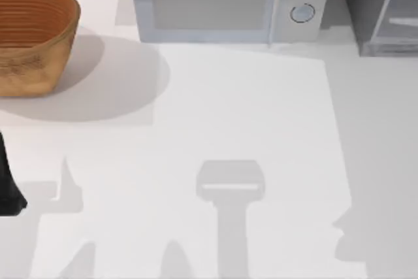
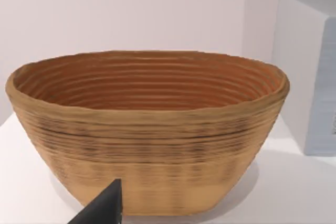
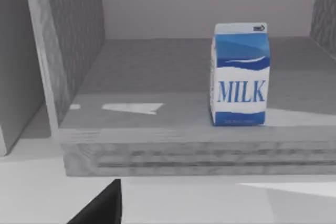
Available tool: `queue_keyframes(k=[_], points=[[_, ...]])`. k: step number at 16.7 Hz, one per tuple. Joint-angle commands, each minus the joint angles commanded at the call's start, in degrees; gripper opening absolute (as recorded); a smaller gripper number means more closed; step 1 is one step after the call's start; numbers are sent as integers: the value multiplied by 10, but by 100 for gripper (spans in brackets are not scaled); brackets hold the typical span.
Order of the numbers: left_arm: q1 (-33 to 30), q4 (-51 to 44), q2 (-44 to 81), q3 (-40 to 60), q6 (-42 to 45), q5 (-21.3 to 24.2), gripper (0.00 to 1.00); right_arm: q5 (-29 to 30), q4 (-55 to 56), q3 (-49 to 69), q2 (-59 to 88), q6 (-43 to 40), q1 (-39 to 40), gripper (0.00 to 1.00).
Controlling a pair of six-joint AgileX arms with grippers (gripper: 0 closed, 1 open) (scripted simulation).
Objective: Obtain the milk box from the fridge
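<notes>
At the far left of the table [image 1: 215,115] stands a woven basket [image 1: 32,34], and the left wrist view looks straight at it from close by. The left gripper [image 1: 10,187] sits at the table's left edge, well short of the basket; whether its fingers are spread or pressed together I cannot tell. Along the far edge, in the middle, stands a pale grey microwave [image 1: 222,1] with two round dials. At the far right corner is the fridge [image 1: 382,8], dark grey, its compartment open toward the right wrist camera.

The milk box [image 3: 240,74] stands upright on the fridge's floor, close to the front lip and toward one side. It is a small blue carton with a white band and the word MILK on its front, with a flat-folded top. Nothing touches it. A dark finger tip of the right gripper [image 3: 102,205] pokes into the right wrist view, well short of the carton; I cannot tell how its fingers stand.

By my judgement, the opening is done, while reaching in, grasping and drawing the carton out all remain.
</notes>
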Motion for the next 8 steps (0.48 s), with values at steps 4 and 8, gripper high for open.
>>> queue_keyframes(k=[4, 8], points=[[0, 0, 0, 0, 0, 0, 100, -38, 127, 18, 125, 2, -40, 100], [0, 0, 0, 0, 0, 0, 100, -54, 177, 28, 175, 2, -55, 100]])
